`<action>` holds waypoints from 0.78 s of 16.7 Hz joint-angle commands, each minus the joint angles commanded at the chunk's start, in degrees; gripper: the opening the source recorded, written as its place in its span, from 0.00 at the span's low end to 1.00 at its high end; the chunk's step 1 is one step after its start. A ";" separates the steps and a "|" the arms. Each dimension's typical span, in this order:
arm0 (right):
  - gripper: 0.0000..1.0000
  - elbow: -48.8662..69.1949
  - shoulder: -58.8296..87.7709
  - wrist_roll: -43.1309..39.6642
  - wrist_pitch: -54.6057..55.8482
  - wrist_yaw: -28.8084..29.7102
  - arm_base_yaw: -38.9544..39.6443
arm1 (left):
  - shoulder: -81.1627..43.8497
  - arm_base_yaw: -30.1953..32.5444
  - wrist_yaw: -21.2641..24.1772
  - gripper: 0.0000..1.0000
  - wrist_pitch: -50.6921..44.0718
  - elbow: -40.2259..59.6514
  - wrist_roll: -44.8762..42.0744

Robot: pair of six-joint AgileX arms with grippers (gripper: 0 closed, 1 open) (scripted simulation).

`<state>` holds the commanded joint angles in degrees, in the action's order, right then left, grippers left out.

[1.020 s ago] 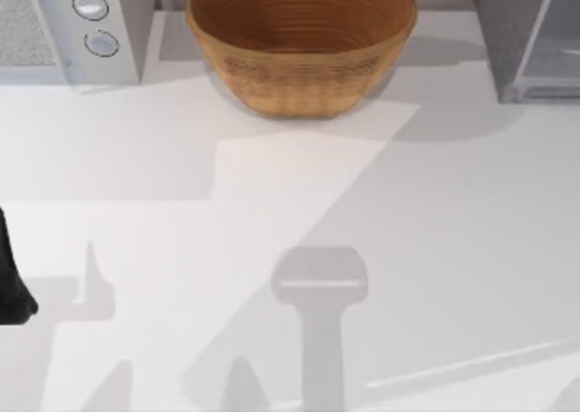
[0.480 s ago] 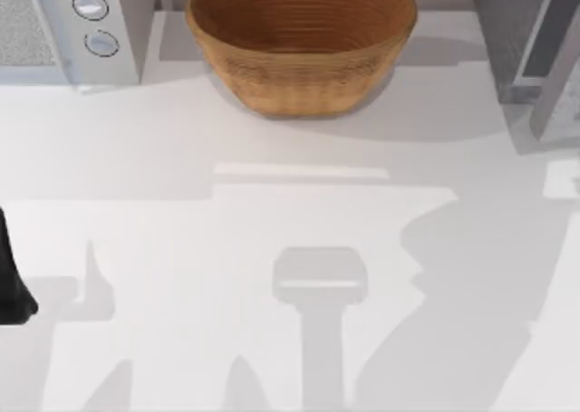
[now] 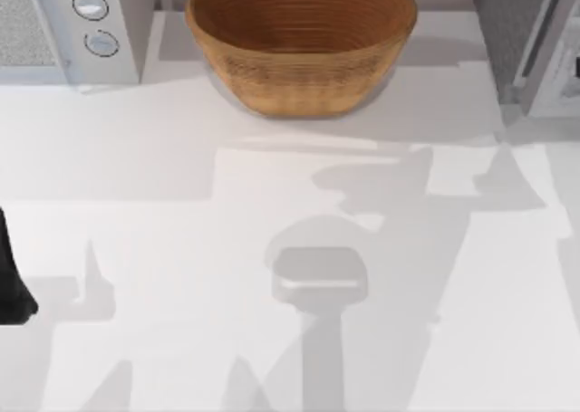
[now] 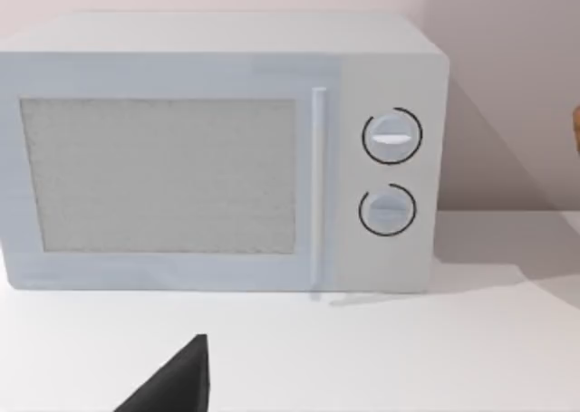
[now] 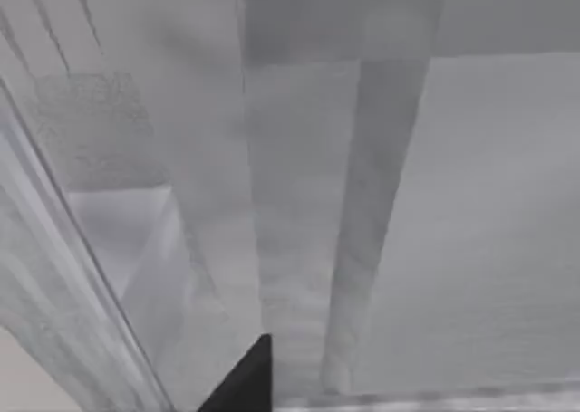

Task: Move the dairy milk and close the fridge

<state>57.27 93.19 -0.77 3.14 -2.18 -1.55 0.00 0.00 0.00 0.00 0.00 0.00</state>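
White table (image 3: 181,249). Microwave (image 3: 63,27) stands at its far left corner, wicker bowl (image 3: 301,45) at the middle of the far edge. Fridge (image 3: 535,41) stands at the far right corner.

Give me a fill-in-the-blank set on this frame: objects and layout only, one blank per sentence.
1. The brown woven wicker bowl stands between the light grey microwave and the grey speckled ____ at the top view's right.
2. The microwave's front carries ____ round knobs.
3. The microwave's door is ____.
4. The wicker bowl's inside is ____.

Missing words: fridge; two; shut; empty
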 joint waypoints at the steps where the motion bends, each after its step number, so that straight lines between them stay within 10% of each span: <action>1: 1.00 0.00 0.00 0.00 0.00 0.00 0.00 | 0.00 0.00 0.00 1.00 0.00 0.00 0.00; 13: 1.00 19.18 14.73 -0.46 -3.36 0.57 -0.57 | 0.00 0.00 0.00 1.00 0.00 0.00 0.00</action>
<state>76.45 107.91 -1.23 -0.21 -1.61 -2.12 0.00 0.00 0.00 0.00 0.00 0.00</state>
